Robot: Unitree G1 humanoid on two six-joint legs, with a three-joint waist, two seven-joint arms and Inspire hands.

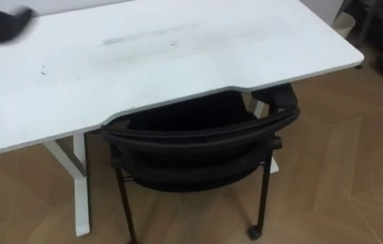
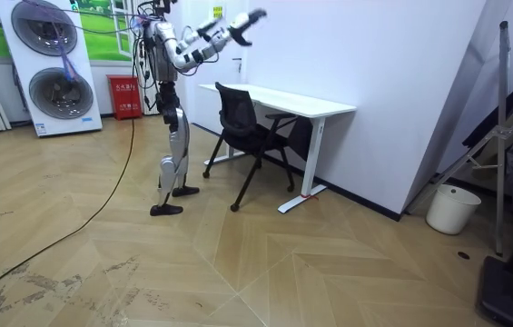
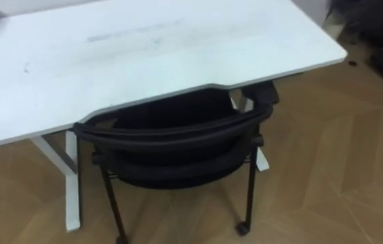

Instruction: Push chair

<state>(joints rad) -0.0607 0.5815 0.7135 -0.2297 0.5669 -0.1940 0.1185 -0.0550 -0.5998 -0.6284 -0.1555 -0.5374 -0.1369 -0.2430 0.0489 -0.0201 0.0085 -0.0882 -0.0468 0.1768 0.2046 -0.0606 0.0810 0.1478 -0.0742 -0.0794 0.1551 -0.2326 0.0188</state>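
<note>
A black chair with a mesh back and castors stands right in front of me, its seat pushed partly under the white desk. A dark blur at the far left over the desktop is my left hand, held well above and away from the chair. In the room view I stand behind the chair with both arms raised forward at head height. One hand reaches out over the desk, and the other hand stays nearer my body. Neither touches the chair.
A white bin stands on the wooden floor past the desk's right end, with dark equipment beyond it. Behind me are stacked washing machines and a red box. Open floor lies to the chair's right.
</note>
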